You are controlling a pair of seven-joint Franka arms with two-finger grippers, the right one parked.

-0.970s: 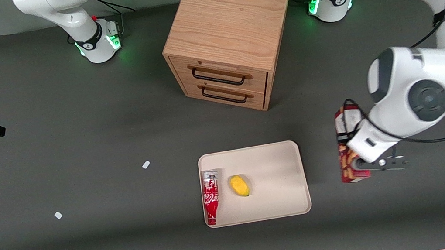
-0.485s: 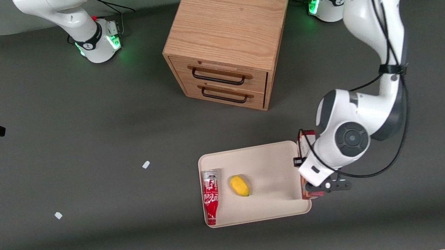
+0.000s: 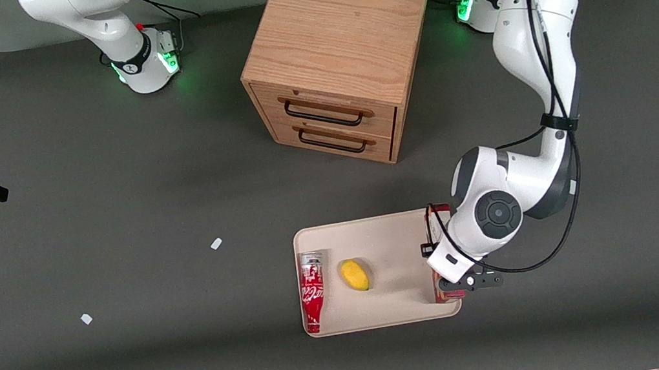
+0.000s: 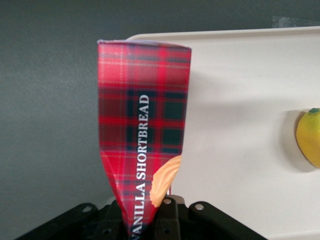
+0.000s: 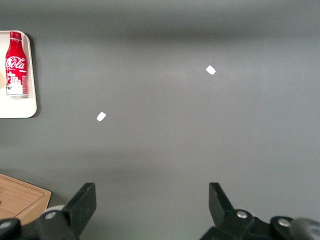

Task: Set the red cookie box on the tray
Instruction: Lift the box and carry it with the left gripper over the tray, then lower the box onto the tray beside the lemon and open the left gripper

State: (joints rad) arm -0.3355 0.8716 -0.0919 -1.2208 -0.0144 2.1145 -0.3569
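Observation:
My left gripper (image 3: 445, 272) is shut on the red cookie box (image 4: 142, 135), a slim dark red tartan box printed "VANILLA SHORTBREAD" with a tan cookie pictured. It holds the box over the edge of the beige tray (image 3: 389, 231) at the tray's working-arm end. In the front view the wrist hides most of the box (image 3: 448, 292); only its ends show. In the left wrist view the gripper (image 4: 145, 220) pinches the box's middle, and the box lies along the rim of the tray (image 4: 250, 70). I cannot tell whether the box touches the tray.
On the tray lie a red-and-white soda bottle (image 3: 313, 290) and a yellow fruit (image 3: 355, 274). A wooden two-drawer cabinet (image 3: 342, 52) stands farther from the front camera than the tray. Two small white scraps (image 3: 216, 243) lie on the dark mat toward the parked arm's end.
My left gripper has carried the cookie box sideways from the bare mat at the working arm's end to over the tray's edge. The bottle and fruit have not moved.

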